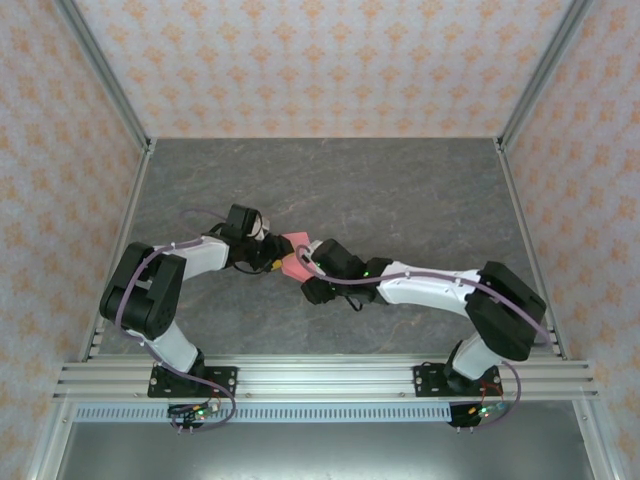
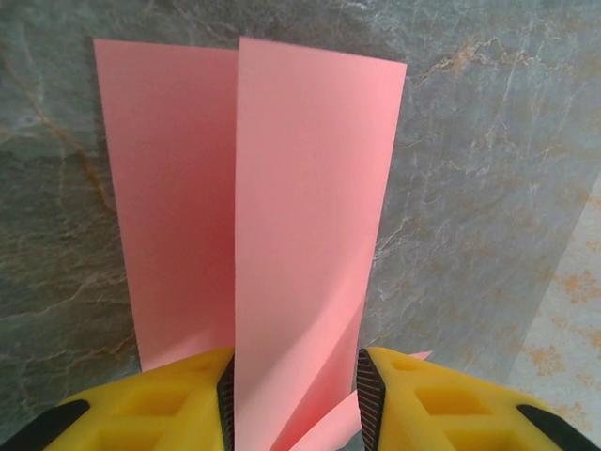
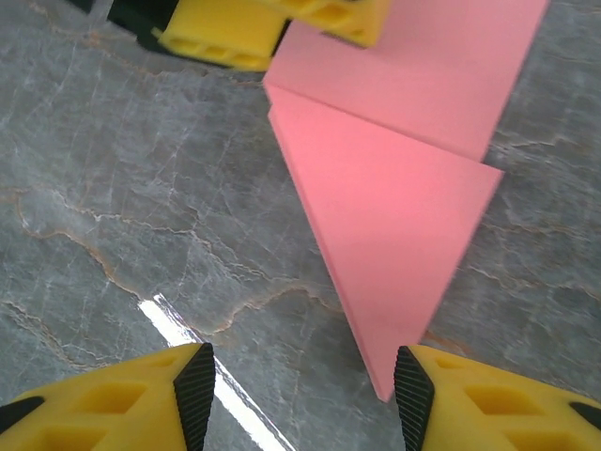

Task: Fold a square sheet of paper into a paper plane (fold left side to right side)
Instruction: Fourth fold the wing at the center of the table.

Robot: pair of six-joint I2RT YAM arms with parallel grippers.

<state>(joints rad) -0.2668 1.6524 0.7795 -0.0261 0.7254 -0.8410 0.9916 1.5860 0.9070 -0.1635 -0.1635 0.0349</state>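
Observation:
The salmon-pink paper lies mid-table, folded into a narrow shape with one sharp tip. In the left wrist view a raised flap of the paper stands between the yellow fingers of my left gripper. Its jaws are apart and the flap's edges reach both pads. My right gripper hovers open over the grey table, with the paper's tip just inside its right pad. The left gripper's fingers rest at the paper's far end. In the top view both grippers meet at the paper, left gripper and right gripper.
The grey marbled table is walled by patterned panels on three sides. An aluminium rail runs along the near edge, with both arm bases bolted to it. Both arms reach inward and crowd the middle.

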